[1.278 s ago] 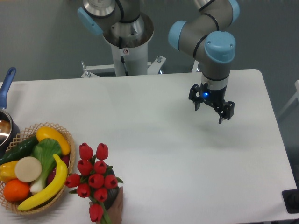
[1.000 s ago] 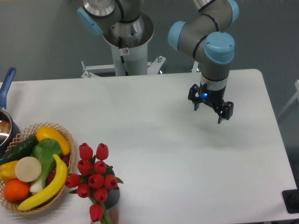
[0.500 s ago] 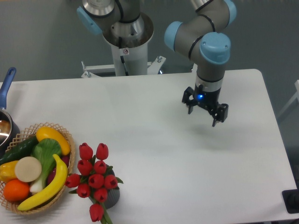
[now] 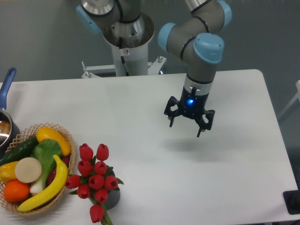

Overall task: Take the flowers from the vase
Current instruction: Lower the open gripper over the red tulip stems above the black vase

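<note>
The flowers, a bunch of red tulip buds with green leaves, stand in the dark grey vase near the table's front left edge; the buds hide most of the vase. My gripper hangs open and empty above the table's middle right, far to the right of and behind the flowers, fingers pointing down.
A woven basket of yellow, green and orange fruit and vegetables sits just left of the flowers. A blue-handled pot is at the far left edge. The white table ends at the right; a dark object lies on its corner.
My gripper has moved left and toward the front, from the right rear toward the table's middle, still open. A hand that was at the vase at first has gone.
</note>
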Available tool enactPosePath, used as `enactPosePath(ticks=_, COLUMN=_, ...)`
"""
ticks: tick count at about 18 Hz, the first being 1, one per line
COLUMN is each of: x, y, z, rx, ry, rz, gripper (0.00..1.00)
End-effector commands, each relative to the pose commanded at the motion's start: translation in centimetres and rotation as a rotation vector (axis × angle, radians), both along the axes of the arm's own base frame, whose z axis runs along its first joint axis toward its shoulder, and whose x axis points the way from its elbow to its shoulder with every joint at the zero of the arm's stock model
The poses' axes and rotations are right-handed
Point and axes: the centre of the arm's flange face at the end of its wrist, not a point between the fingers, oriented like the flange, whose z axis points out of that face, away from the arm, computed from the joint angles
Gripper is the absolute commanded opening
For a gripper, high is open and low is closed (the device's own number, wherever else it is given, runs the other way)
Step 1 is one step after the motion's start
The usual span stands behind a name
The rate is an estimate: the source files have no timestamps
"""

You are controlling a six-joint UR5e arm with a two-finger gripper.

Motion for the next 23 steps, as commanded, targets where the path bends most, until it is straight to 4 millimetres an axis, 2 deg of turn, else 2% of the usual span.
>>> enactPosePath(ticks=2, x=0.5, y=0.8, z=-0.1, rx=0.031, ry=-0.019, rz=-0.02, gripper=1.0)
enactPosePath(ticks=4, x=1.4, y=2.0, z=1.3, rx=0.094, ry=-0.031, rz=-0.05, gripper=1.0)
enactPosePath(ticks=7, x=3.1, y=2.4, z=4.3, rx=0.201, ry=-0.042, rz=-0.087, gripper=1.0)
enactPosePath(ticks=9, x=3.5, y=3.1, z=5.4, rx=0.28, ry=-0.074, rz=-0.115, gripper=1.0)
enactPosePath(ticks=14, x=3.4, y=4.6, z=4.8, rx=0.415, ry=-0.18, rz=-0.164, gripper=1.0)
enactPosePath(ticks=16, x=2.8, y=6.1, z=4.9, rx=0.466, ry=-0.212, rz=-0.19, gripper=1.0)
enactPosePath(ticks=18, x=2.2, y=8.5, z=5.0, rx=0.499, ry=-0.232, rz=-0.226, gripper=1.0)
enactPosePath(ticks=23, x=1.2, y=12.4, z=3.8, rx=0.498, ry=-0.24, rz=-0.269, gripper=1.0)
